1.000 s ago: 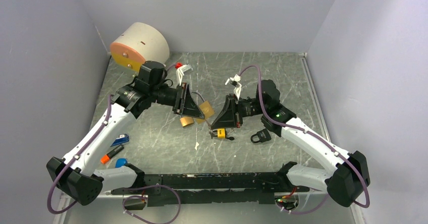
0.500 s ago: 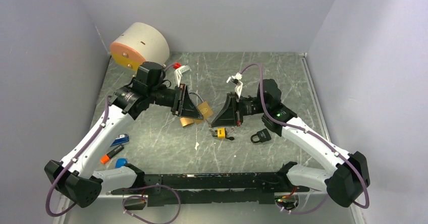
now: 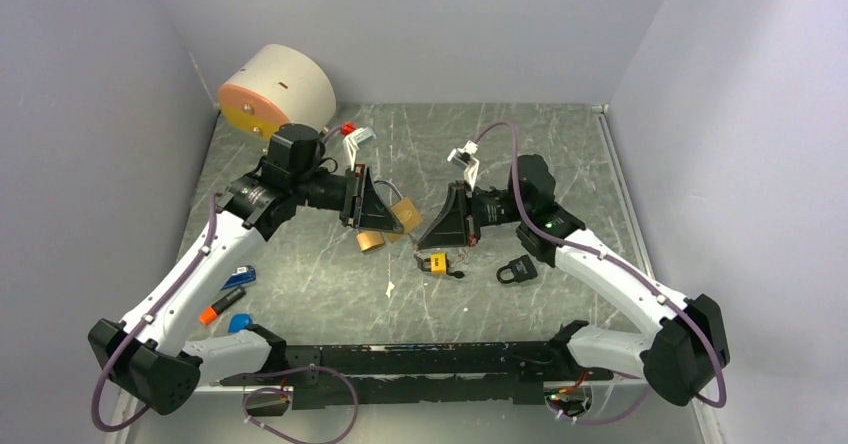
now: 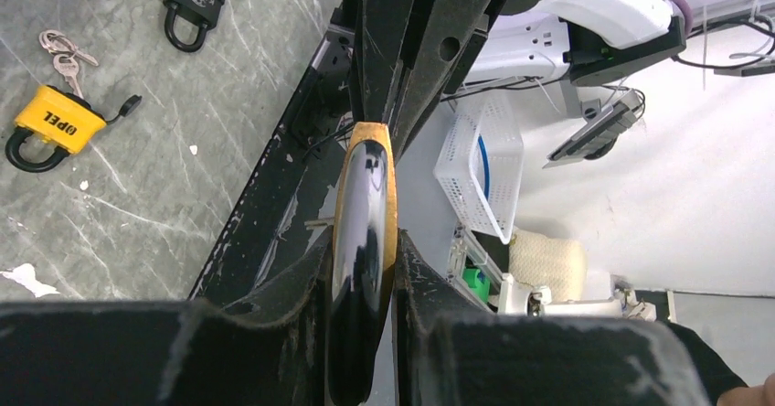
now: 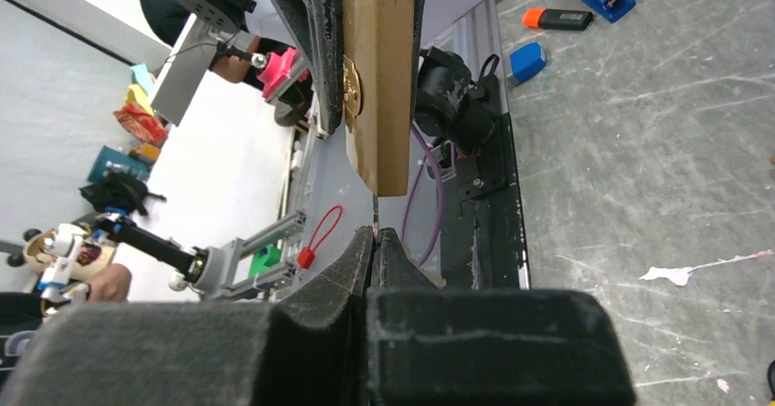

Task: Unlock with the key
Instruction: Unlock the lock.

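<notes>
My left gripper is shut on a brass padlock and holds it above the table. In the left wrist view the padlock stands edge-on between my jaws. My right gripper faces it from the right, tips just short of the lock, jaws pressed together. In the right wrist view only a thin metal sliver, the key, shows between the tips, right below the padlock body. The rest of the key is hidden.
A yellow padlock with keys and a black padlock lie on the table below the grippers. A beige drum stands at the back left. An orange marker and blue items lie at the left.
My right gripper has barely moved. My left arm shifted slightly; the brass padlock stays in its grip.
</notes>
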### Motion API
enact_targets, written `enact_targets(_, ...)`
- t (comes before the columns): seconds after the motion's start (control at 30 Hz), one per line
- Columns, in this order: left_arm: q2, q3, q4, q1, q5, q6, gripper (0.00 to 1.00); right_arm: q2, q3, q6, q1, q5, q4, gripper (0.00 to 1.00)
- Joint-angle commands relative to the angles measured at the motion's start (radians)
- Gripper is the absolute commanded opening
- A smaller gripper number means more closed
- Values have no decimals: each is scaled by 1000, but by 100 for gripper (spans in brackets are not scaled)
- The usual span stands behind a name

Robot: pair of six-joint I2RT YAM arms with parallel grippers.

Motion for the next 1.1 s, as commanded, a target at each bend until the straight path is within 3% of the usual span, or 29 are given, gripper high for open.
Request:
enact_targets(0.0,-36,-15,138,-13,54,-65,2,16,30,87,-5,94,174,0)
enact_targets(0.13,-33,-31,137,-12,58,-64,2,24,54,93,-5,108,166,0)
enact_targets(0.3,-22,-3,21,-13,54,27,3,78,171,60,-26,71,1,0)
enact_targets(0.7,-15,-53,125,-31,91,-21,3,132,151,247,-28,155,213,0)
enact_targets(0.87,-24,-70,207,-33,76,-44,3,117,62,456,-41,210,496,0)
enact_targets(1.07,-12,-100,335,-43,91,-108,3,133,66,561,-41,252,550,0)
